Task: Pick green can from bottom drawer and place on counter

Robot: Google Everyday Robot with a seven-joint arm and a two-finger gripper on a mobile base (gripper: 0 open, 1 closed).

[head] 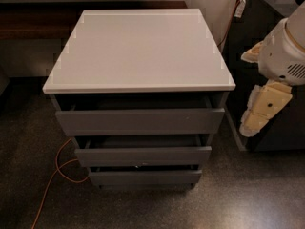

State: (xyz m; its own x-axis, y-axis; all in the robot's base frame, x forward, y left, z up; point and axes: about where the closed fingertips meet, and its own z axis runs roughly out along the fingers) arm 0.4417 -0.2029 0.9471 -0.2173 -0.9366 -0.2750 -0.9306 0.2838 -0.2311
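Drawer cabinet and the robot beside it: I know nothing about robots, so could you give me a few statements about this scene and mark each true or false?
1. A green can stands on the counter. False: no can shows on it.
2. The gripper hangs to the right of the drawers, in front of the black cabinet. True.
3. The bottom drawer is pulled far out. False: it is only slightly ajar, and its inside is hidden.
4. An orange cable lies on the floor at the cabinet's left. True.
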